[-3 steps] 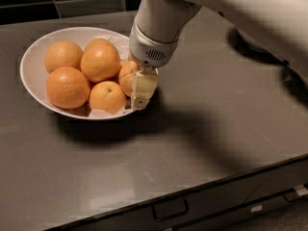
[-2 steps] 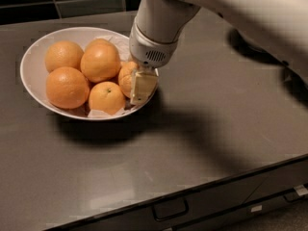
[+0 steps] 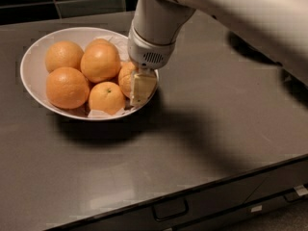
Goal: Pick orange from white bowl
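Note:
The white bowl (image 3: 30, 69) stands on the dark counter at the left, lined with white paper and holding several oranges. The orange (image 3: 124, 77) lies at the bowl's right rim, mostly hidden behind my gripper. My gripper (image 3: 135, 89) reaches down from the upper right into the bowl's right side and sits right against this orange, its pale tip between the orange and the rim. Only the orange's left part shows.
Other oranges lie in the bowl: two large ones (image 3: 100, 61) (image 3: 66, 87), one at the back left (image 3: 63, 56) and a small one (image 3: 107, 97) at the front. My arm (image 3: 231, 18) spans the upper right. A drawer handle (image 3: 169, 210) sits below the counter's front edge.
The gripper has shifted very slightly inside the bowl beside the orange. The oranges and the bowl have not moved.

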`<state>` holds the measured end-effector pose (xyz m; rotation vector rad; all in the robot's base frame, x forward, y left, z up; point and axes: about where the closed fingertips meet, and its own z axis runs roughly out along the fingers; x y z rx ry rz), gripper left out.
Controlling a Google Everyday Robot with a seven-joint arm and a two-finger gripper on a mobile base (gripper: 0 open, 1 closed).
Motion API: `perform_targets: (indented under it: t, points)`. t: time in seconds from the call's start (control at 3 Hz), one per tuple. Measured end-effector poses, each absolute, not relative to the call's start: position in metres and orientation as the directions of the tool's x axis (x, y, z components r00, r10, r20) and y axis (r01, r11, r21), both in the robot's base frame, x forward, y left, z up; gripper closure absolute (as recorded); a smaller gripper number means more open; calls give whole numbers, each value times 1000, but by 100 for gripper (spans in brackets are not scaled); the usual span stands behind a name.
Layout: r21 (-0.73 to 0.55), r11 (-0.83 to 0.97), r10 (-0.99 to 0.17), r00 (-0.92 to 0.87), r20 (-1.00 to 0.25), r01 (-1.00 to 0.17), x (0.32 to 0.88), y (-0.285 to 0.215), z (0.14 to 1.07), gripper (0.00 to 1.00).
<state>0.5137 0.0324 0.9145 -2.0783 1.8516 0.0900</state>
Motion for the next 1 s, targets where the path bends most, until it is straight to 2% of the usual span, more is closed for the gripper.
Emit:
perform_targets:
  t: [0.33,0.67,1.0]
  points:
    - [-220,-74,-955,132,-265,-973,513,31,912,36]
    - [-228,-63,-956,124,-266,-972,513,30,914,55]
    - [-228,-63,-956,124,-266,-972,513,30,914,78]
